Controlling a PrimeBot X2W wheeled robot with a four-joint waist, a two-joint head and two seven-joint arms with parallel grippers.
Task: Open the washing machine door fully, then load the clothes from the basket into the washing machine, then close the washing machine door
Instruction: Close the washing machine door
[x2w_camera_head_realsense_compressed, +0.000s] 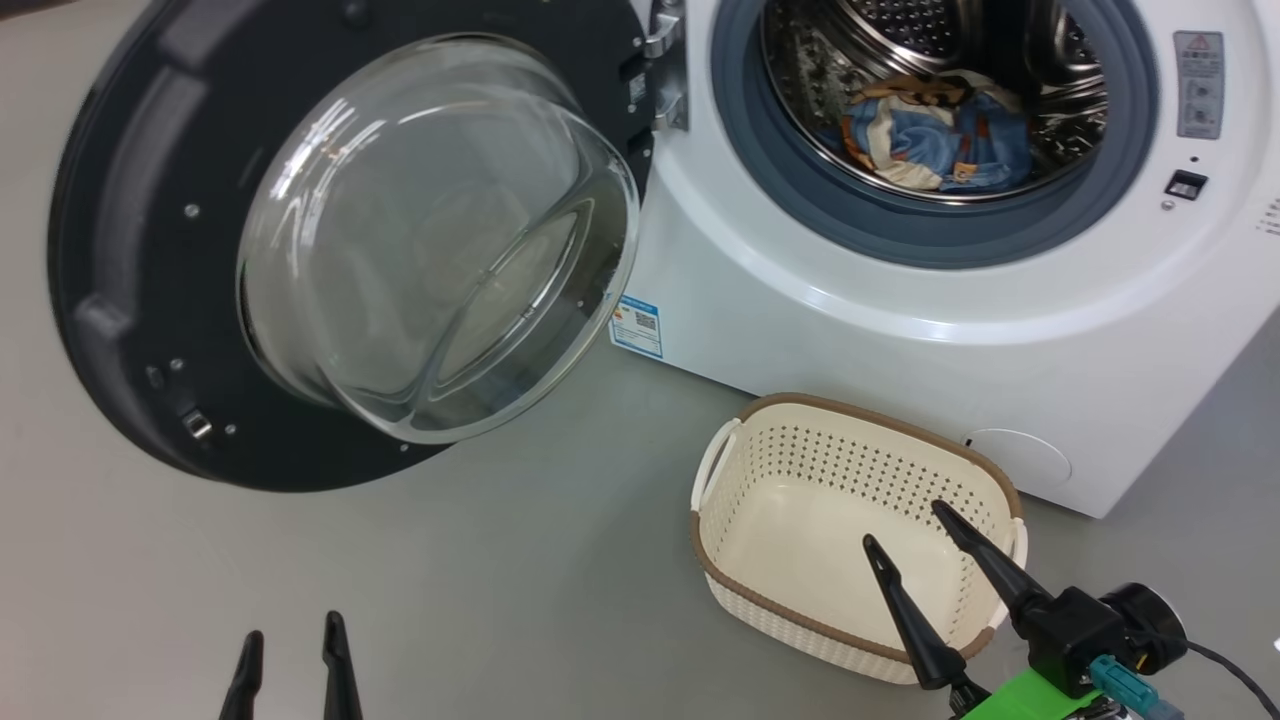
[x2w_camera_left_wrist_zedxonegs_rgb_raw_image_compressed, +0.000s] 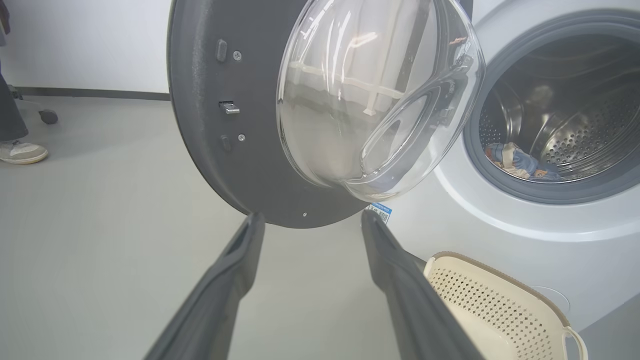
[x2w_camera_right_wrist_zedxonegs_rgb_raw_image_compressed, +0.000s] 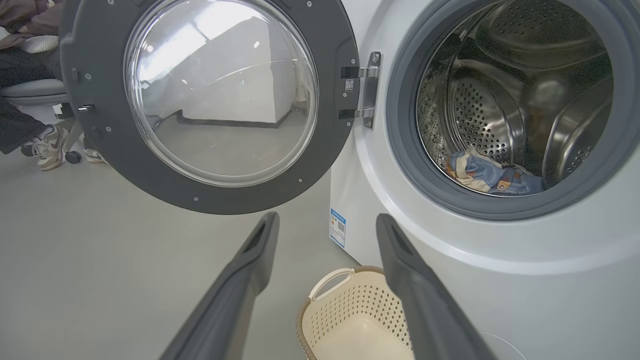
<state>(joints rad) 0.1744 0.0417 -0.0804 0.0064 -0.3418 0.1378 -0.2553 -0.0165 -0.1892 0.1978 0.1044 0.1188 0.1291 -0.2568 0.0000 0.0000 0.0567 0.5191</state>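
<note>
Jaws parted (both empty); washing machine door (x2w_camera_head_realsense_compressed: 350, 250) hangs open leftward

The washing machine (x2w_camera_head_realsense_compressed: 900, 330) stands on the floor (x2w_camera_head_realsense_compressed: 500, 580) at the upper right of the head view, the washing machine door (x2w_camera_head_realsense_compressed: 350, 240) swung out to its left on the hinge (x2w_camera_head_realsense_compressed: 665, 60), and the clothes (x2w_camera_head_realsense_compressed: 940, 135) lie in the bottom of the drum (x2w_camera_head_realsense_compressed: 900, 30). The basket (x2w_camera_head_realsense_compressed: 830, 460) sits on the floor just before the machine's front, right of the door and near the label sticker (x2w_camera_head_realsense_compressed: 637, 325) on that front. The right gripper (x2w_camera_head_realsense_compressed: 903, 522) hangs over the basket, the left gripper (x2w_camera_head_realsense_compressed: 292, 625) lies before the door, well apart from the basket, and the shoes (x2w_camera_left_wrist_zedxonegs_rgb_raw_image_compressed: 20, 152) of a person rest left of the door.
</note>
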